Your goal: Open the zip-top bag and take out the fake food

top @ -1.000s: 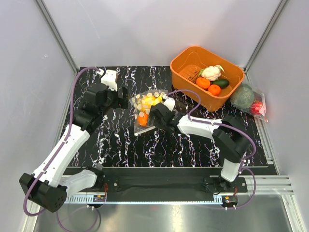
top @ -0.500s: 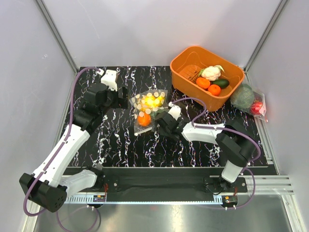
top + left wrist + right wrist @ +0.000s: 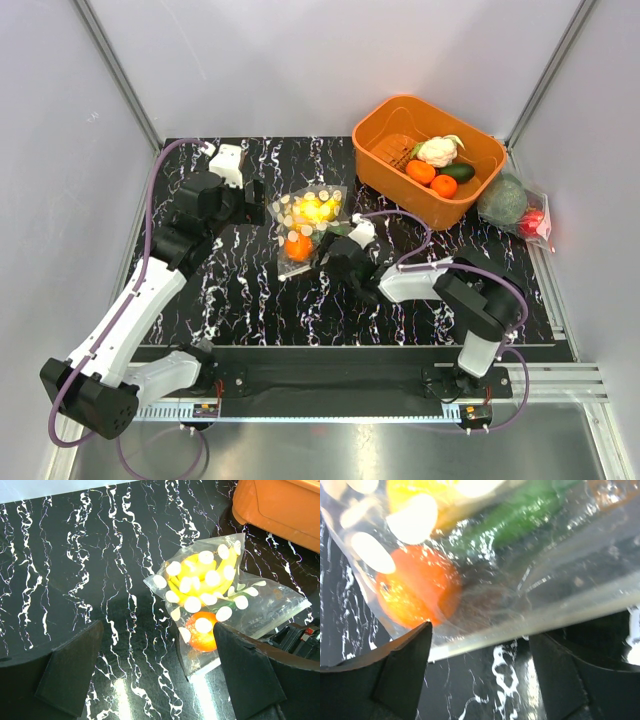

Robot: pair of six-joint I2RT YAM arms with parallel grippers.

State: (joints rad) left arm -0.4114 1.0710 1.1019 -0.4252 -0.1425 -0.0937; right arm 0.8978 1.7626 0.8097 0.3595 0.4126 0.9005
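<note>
Right tool [image 3: 329, 260] further back, beside zip-top bag [image 3: 308, 214]

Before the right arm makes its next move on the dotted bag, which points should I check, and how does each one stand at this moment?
1. Right claw open: ok, its fingers stand wide apart.
2. Right claw lined up with the zip-top bag: ok, the bag's edge lies just ahead of the fingers.
3. Bag gripped: not ok, nothing is held.
4. Left claw open and free: ok, it is apart from the bag.
5. Zip open: cannot tell.
6. Fake food inside the bag: ok, the orange fruit and green vegetable show through the plastic.
</note>
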